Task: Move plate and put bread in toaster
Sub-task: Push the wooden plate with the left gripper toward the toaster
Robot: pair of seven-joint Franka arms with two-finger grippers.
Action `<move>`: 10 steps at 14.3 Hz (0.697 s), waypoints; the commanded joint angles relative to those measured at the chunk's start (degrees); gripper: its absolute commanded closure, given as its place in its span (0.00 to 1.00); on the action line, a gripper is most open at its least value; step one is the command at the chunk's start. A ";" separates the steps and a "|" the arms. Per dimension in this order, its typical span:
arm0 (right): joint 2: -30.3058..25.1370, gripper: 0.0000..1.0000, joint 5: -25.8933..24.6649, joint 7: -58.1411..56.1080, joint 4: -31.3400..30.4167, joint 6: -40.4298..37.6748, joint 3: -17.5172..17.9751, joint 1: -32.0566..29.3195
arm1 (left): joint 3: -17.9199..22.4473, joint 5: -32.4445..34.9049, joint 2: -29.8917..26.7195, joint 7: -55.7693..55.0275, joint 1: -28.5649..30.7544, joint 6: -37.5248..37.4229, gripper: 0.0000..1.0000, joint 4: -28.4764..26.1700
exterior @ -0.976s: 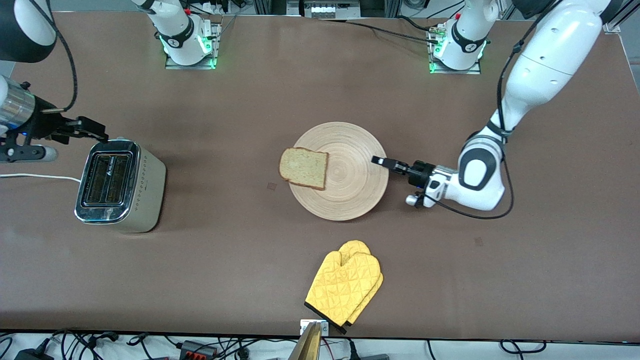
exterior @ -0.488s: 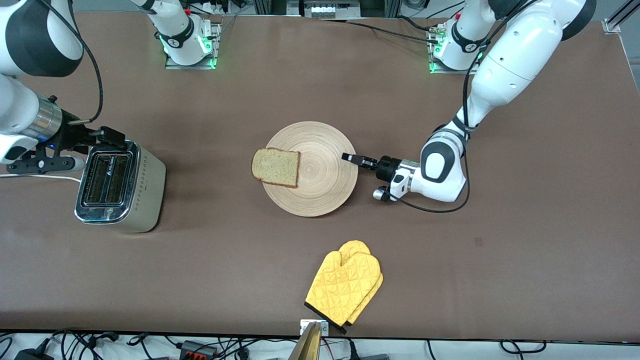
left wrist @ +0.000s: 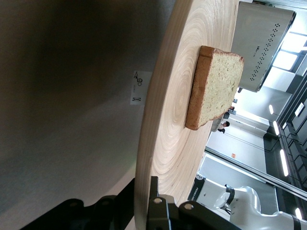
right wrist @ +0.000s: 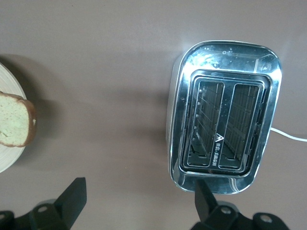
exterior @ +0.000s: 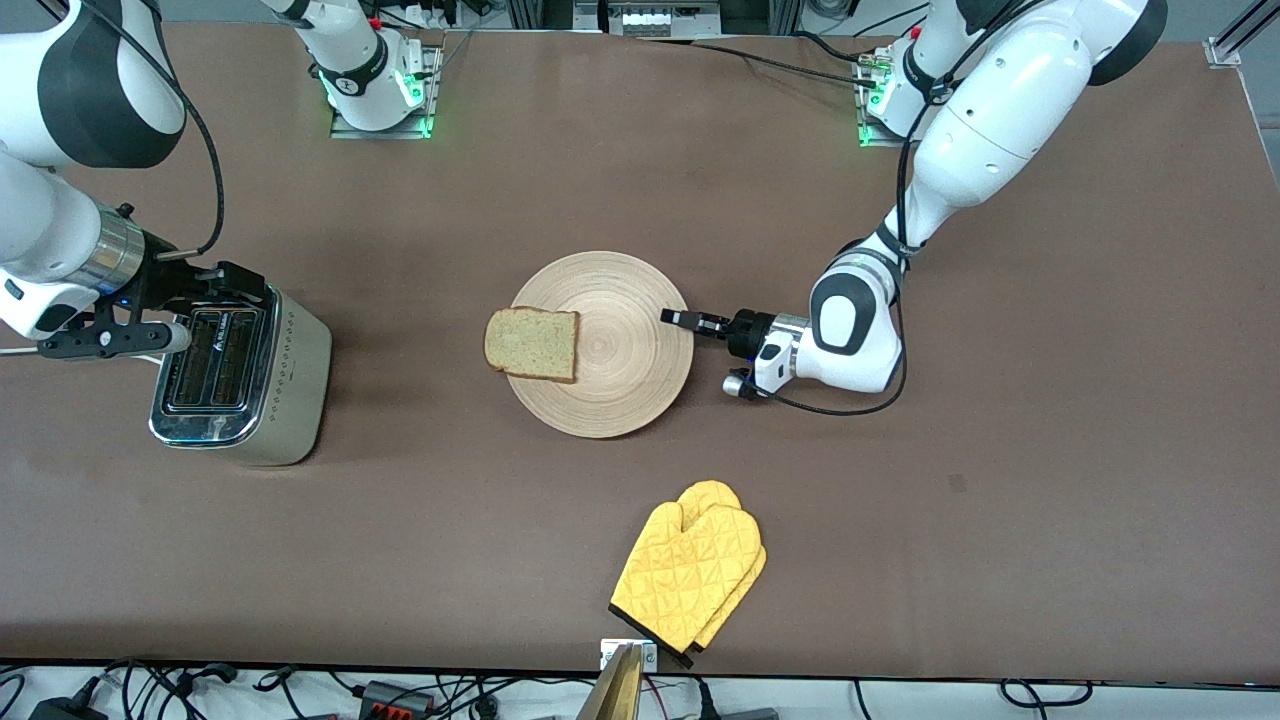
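Clamped on the round tan wooden plate (exterior: 600,343) rim, my left gripper (exterior: 686,320) has carried it and the brown-crusted bread slice (exterior: 531,344) toward the chrome-topped beige toaster (exterior: 238,373) at frame left; my right gripper (exterior: 195,285) hovers spread above it.

place: robotics lab | evidence: my two arm bases (exterior: 378,85) bolted to a brown table (exterior: 640,180) | cables and power strips (exterior: 400,695) along its edge
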 commanded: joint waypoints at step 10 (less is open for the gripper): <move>-0.15 0.00 -0.25 0.16 -0.14 1.10 -0.01 -0.42 | 0.06 -2.01 3.53 4.41 -3.05 4.13 0.79 4.31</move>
